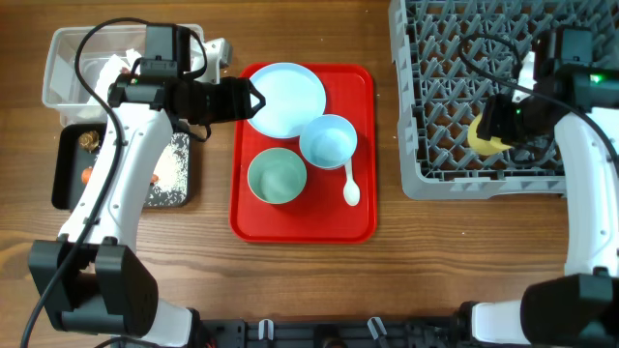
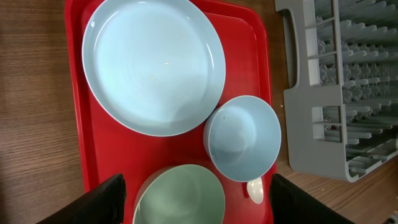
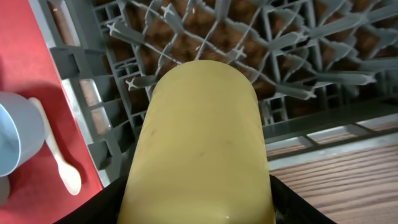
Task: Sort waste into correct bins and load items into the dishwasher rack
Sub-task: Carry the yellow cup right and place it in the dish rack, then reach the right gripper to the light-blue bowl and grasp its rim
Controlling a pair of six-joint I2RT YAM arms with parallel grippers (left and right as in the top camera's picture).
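The pale-blue plate (image 1: 287, 99), a blue bowl (image 1: 328, 141), a mint bowl (image 1: 277, 176) and the white spoon (image 1: 350, 188) lie on the red tray (image 1: 302, 227). My left gripper (image 1: 253, 100) is open and empty at the plate's left edge. In the left wrist view its fingers (image 2: 199, 180) straddle the mint bowl (image 2: 180, 199), with the plate (image 2: 153, 65) ahead. My right gripper (image 1: 493, 130) is shut on the yellow cup (image 1: 481, 138) over the grey dishwasher rack (image 1: 426, 145). The cup (image 3: 202, 137) fills the right wrist view above the rack's pegs (image 3: 298, 62).
The clear tub (image 1: 68, 68) at far left holds a white napkin (image 1: 102, 68). The black tray (image 1: 68, 174) below it holds rice (image 1: 174, 169), a brown lump (image 1: 90, 141) and an orange bit (image 1: 87, 176). My left arm crosses over both bins.
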